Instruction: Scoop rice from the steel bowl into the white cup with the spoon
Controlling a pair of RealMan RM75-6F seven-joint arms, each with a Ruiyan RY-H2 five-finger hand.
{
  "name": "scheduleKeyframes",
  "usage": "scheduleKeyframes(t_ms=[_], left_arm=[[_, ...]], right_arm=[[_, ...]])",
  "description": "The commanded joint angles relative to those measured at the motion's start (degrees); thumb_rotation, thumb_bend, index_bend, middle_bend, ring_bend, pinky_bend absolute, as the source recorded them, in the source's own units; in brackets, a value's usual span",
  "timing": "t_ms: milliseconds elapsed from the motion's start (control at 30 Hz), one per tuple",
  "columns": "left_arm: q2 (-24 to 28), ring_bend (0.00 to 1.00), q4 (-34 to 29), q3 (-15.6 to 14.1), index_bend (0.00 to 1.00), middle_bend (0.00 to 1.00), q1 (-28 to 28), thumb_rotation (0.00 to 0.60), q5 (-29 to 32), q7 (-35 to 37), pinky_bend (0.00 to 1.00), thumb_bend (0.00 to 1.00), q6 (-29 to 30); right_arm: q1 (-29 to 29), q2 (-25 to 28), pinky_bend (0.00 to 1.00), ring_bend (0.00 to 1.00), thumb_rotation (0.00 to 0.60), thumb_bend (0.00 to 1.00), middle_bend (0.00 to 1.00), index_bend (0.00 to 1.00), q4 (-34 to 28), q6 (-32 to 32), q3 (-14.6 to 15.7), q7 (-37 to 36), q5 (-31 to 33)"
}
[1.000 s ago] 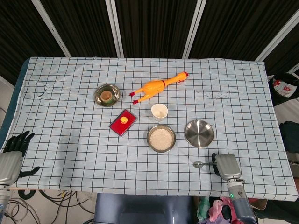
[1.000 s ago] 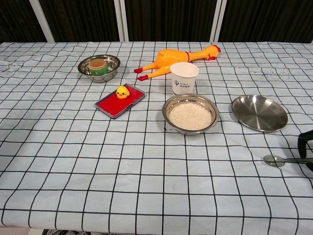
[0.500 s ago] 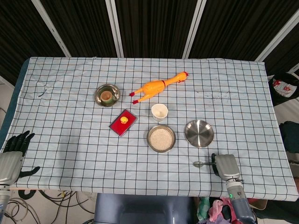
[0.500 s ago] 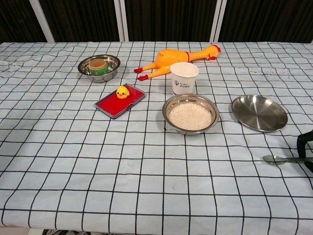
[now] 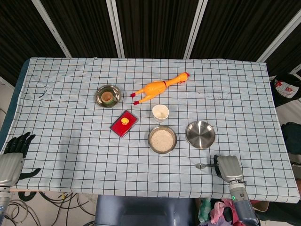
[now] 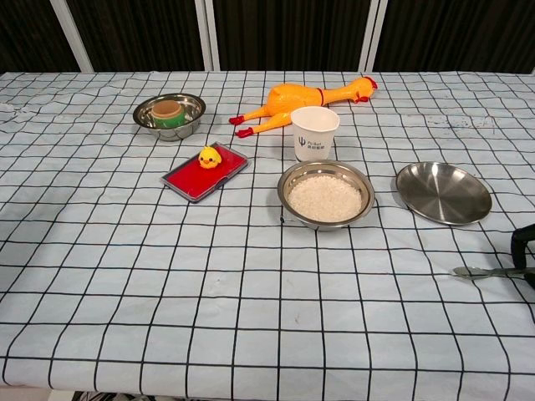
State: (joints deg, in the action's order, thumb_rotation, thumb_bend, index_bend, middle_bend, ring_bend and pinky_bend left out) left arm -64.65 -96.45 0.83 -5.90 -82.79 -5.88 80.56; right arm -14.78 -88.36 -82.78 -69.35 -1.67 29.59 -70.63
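The steel bowl (image 5: 162, 139) (image 6: 326, 196) full of white rice sits mid-table. Just behind it stands the empty white cup (image 5: 160, 113) (image 6: 314, 132). The spoon (image 5: 203, 165) (image 6: 483, 272) lies low over the cloth at the front right, with its scoop end pointing left. Its handle runs into my right hand (image 5: 228, 168) (image 6: 525, 251), which grips it at the table's front right edge. In the chest view the scoop end looks thin, as if turned on edge. My left hand (image 5: 12, 154) hangs off the front left corner with fingers spread, holding nothing.
An empty steel dish (image 5: 200, 134) (image 6: 443, 192) lies right of the rice bowl, between it and the spoon. Behind the cup lies a yellow rubber chicken (image 5: 157, 87) (image 6: 301, 98). A red tray with a small duck (image 5: 124, 124) (image 6: 205, 171) and a second steel bowl (image 5: 107, 96) (image 6: 169, 114) sit left.
The spoon has drawn slightly to the right with my right hand, and its scoop end now looks thinner in the chest view. The left hand has not moved.
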Motion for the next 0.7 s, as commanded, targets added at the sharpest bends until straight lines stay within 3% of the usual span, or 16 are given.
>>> scheduleKeyframes(t_ms=[33,700], left_arm=[[0.0,0.0,0.0,0.0,0.0,0.0,0.0,0.6,0.0,0.0,0.0,0.02,0.0],[0.0,0.0,-0.2,0.0,0.0,0.0,-0.1,0.6,0.2,0.0,0.0,0.02,-0.2]], right_arm=[[0.0,0.0,1.0,1.0,0.6,0.44,1.0,0.56,0.1,-0.1,0.0,0.0,-0.1],[0.5,-1.8,1.0,1.0,0.6,0.44,1.0,0.69,3.7,-8.9,-3.8,-4.8,-5.6]])
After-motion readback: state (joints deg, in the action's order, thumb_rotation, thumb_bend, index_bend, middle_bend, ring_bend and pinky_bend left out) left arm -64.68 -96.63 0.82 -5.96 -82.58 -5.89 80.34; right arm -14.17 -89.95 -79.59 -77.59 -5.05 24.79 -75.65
